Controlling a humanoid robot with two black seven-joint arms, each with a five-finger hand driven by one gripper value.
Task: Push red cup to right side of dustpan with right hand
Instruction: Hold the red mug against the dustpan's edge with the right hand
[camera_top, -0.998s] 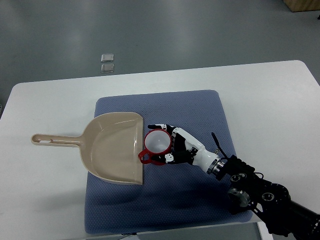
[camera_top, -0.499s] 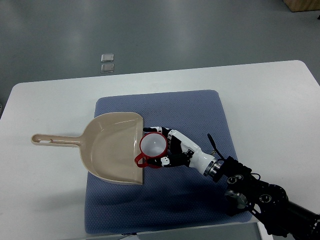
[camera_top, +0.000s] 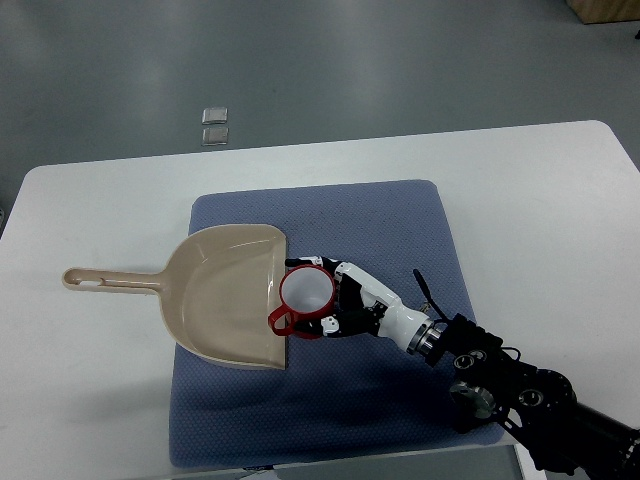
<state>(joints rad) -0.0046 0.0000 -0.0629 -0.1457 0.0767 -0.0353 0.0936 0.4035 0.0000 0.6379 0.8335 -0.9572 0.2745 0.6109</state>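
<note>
Now, top view, scene: a beige dustpan (camera_top: 228, 295) lies on a blue mat (camera_top: 380, 230) on the white table (camera_top: 540, 210), its handle pointing left and its open mouth facing right.
Top view, task's thing: the red cup (camera_top: 305, 297) stands upright with its white inside showing, its rim touching the dustpan's right edge and its handle pointing down-left, overlapping the lower lip of the pan.
Top view, right hand: the right hand (camera_top: 352, 304) reaches in from the lower right, and its fingers (camera_top: 308, 263) curl part-way around the cup's right side, touching the wall rather than lifting it.
Top view, left hand: not in the picture.
Top view, what has just changed: over the last second the cup has slid leftwards from just beside the pan's mouth to contact with it, and the hand has followed; in the last half second the shift is very slight, so the push seems to be slowing. The dustpan itself has not moved.
Top view, meaning for the task: the cup already sits at the right side of the dustpan, so the goal looks essentially met.
Top view, risk: any further push would likely nudge the pan or drive the cup handle over its lip; releasing and backing away seems the sensible next step.
</note>
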